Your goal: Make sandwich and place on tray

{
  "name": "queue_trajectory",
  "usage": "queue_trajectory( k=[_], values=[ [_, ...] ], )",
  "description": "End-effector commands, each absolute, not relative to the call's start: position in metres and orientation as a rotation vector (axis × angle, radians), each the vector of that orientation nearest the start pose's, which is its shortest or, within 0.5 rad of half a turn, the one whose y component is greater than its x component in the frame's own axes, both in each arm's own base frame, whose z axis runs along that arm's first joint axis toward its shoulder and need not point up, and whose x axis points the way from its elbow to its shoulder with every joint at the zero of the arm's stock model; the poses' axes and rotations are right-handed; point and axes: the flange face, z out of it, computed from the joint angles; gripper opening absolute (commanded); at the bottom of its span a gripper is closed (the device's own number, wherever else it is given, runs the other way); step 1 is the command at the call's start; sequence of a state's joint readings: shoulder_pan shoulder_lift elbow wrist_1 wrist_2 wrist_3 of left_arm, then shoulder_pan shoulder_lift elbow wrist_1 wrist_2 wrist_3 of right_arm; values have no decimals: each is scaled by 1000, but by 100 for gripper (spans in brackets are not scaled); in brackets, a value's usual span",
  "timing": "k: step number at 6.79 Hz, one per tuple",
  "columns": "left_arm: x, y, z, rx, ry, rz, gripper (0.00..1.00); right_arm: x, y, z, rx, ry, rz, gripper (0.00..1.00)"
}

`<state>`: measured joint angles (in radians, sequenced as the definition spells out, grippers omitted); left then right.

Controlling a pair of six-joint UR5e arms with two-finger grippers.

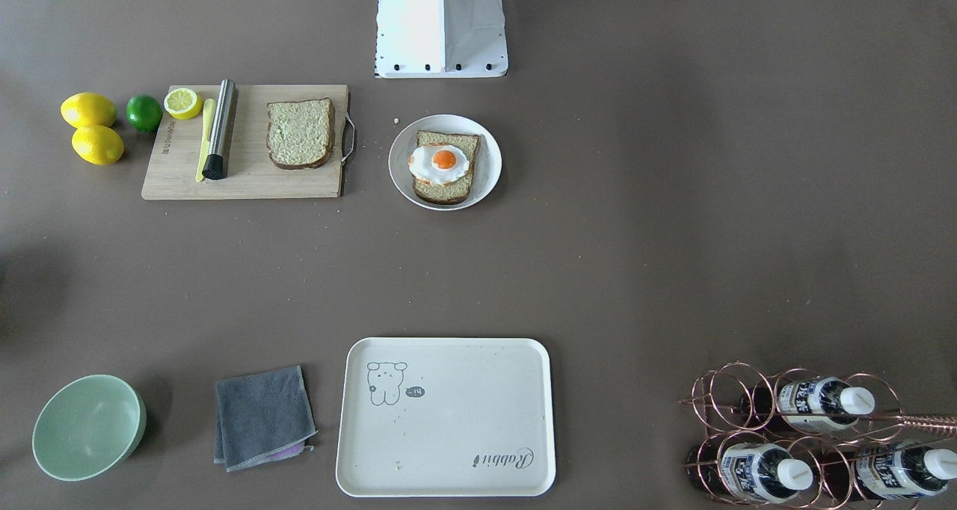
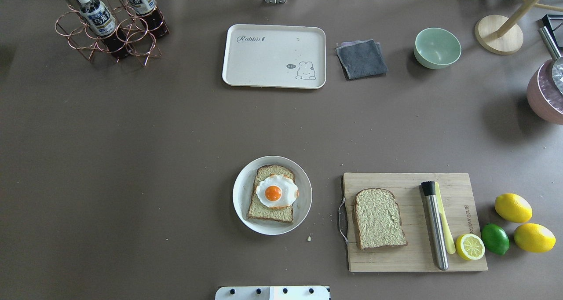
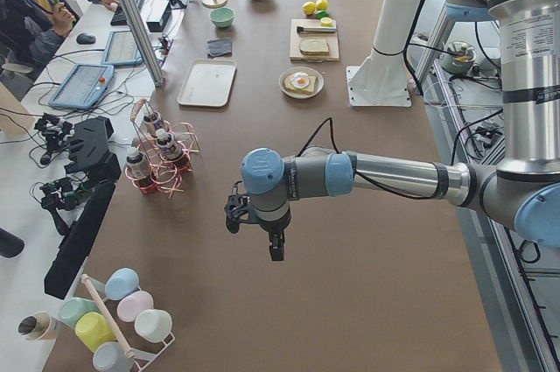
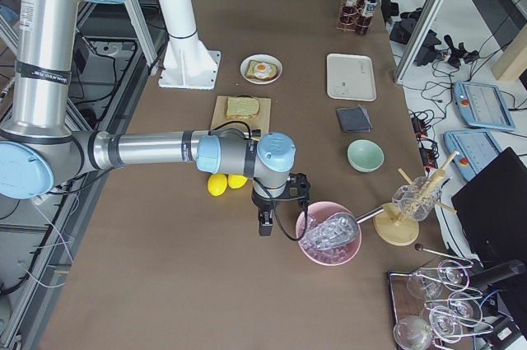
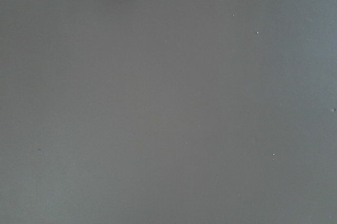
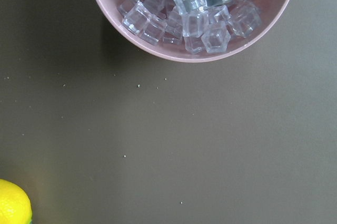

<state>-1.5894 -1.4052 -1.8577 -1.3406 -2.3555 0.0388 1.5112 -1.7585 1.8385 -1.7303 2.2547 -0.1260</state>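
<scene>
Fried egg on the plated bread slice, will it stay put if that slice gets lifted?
The fried egg only rests atop the bread slice, slightly overhanging one edge, so it would probably slide if tilted. Its smooth-looking white may be slippery. It looks thin, likely light.

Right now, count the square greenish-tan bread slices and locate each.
2. One bare slice on the wooden cutting board; the other slice on the round white plate, under the white-and-orange fried egg.

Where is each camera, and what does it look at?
Front: across the table, facing the base; tray nearest.
Overhead: behind the base, looking forward; base edge shows.
Left side: table's end; left gripper near.
Right side: other end; right gripper near.
Left wrist: down on table; no body.
Right wrist: down on ice bowl; no body.
Front and overhead share the plate.
</scene>
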Motion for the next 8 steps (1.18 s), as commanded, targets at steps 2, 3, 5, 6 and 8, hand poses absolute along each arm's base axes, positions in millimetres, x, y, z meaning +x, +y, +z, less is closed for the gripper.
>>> queue_trajectory(
  k=[2, 3, 5, 6, 8],
  values=[
    [-75, -407, 622, -88, 788, -37, 98, 44, -410, 633, -53, -682, -156, 100],
    [-75, -409, 630, -81, 788, -36, 98, 44, -411, 631, -52, -685, -152, 100],
    [-75, -409, 637, -76, 789, -36, 98, 43, -412, 628, -34, -690, -153, 100],
    [-75, -409, 636, -75, 789, -36, 98, 43, -412, 628, -33, -693, -153, 100],
    [-75, -409, 632, -69, 789, -36, 98, 42, -412, 629, -35, -704, -152, 100]
  ],
)
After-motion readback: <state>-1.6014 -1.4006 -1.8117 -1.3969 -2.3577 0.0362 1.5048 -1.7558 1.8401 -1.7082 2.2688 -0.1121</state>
